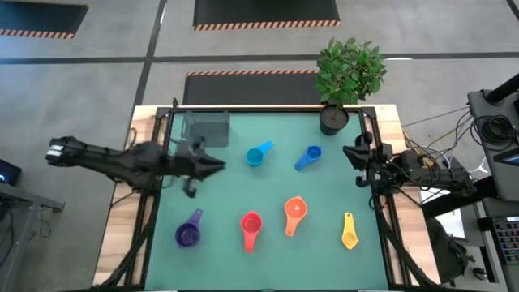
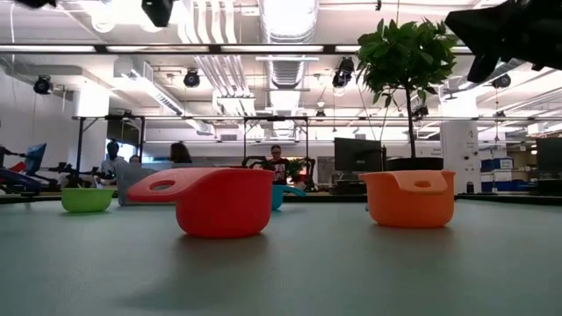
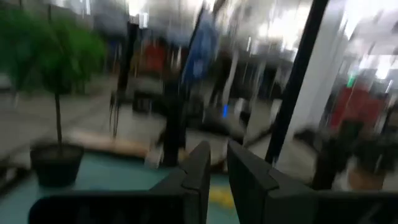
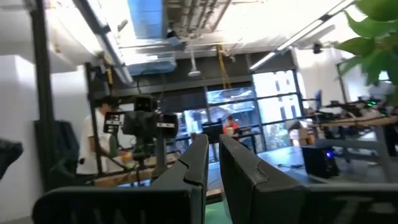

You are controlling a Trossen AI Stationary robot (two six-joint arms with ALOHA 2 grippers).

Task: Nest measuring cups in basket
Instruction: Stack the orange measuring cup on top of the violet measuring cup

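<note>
Six cups lie apart on the green mat: light blue cup, blue cup, purple cup, red cup, orange cup and yellow cup. The green cup shows only in the low view, by the grey basket; whether it sits inside, I cannot tell. My left gripper hovers shut, empty, just near of the basket. My right gripper waits shut at the right edge.
A black pot with a green plant stands at the mat's far right corner, close to the right gripper. A dark frame rail runs along the mat's far edge. Open mat lies between the two rows of cups.
</note>
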